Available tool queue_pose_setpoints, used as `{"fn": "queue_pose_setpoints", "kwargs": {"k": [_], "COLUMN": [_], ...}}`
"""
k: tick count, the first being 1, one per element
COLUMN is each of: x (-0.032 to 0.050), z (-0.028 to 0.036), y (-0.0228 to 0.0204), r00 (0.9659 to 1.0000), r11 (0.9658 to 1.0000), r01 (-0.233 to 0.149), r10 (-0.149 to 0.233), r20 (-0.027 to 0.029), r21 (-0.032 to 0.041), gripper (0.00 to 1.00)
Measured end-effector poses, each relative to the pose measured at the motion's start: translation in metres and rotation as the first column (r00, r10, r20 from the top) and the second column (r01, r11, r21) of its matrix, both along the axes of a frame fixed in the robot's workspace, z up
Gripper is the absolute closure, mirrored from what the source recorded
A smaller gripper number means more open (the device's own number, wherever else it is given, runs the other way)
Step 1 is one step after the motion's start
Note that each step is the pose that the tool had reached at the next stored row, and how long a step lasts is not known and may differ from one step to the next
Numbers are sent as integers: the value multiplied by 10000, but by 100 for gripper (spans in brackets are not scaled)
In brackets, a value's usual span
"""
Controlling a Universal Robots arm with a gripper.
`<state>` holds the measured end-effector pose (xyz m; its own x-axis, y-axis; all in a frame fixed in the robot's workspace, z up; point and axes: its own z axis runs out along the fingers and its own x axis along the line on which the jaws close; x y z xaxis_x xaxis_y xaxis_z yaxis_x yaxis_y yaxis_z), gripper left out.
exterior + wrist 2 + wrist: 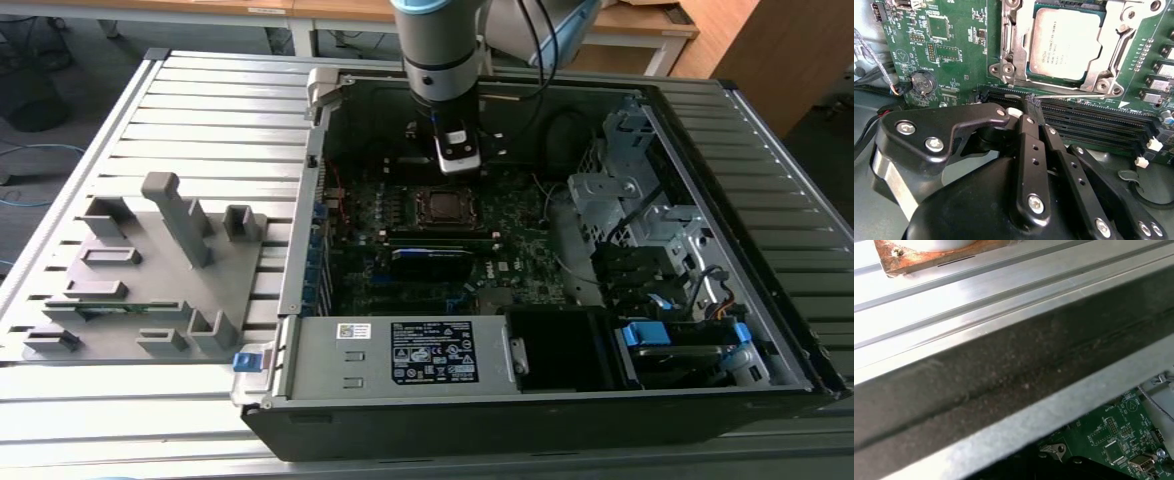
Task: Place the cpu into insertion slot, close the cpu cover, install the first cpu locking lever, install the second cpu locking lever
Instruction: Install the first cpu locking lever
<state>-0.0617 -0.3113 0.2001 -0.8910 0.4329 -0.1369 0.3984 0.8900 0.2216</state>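
The cpu [1064,42], with its dull silver top, lies in the insertion slot [443,205] on the green motherboard. The cpu cover [1013,37], a silvery frame, lies flat over the chip's edges. A thin silvery locking lever [1074,92] runs along the socket's side nearest my gripper. My gripper [1033,101] has its black fingers [1026,135] pressed together, and the tips rest at one end of that lever. In the exterior view my gripper [457,170] hangs inside the case, just behind the socket.
Long black memory slots [1094,117] run beside the socket, and a coin battery [920,82] sits nearby. The case wall [1004,380] is close to the arm. A power supply [400,355] and drive cage [641,200] stand in the case. A grey fixture [160,260] stands at the exterior view's left.
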Motion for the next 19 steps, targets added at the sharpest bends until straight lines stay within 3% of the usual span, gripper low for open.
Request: {"fn": "queue_pose_setpoints", "kwargs": {"k": [8, 13, 19], "x": [-4, 38, 50], "z": [-3, -9, -16], "y": [-1, -5, -7], "r00": [10000, 10000, 10000], "r11": [10000, 10000, 10000], "r01": [0, 0, 1], "r10": [0, 0, -1], "r20": [3, 5, 15], "r21": [-2, -5, -45], "gripper": [89, 89, 89]}}
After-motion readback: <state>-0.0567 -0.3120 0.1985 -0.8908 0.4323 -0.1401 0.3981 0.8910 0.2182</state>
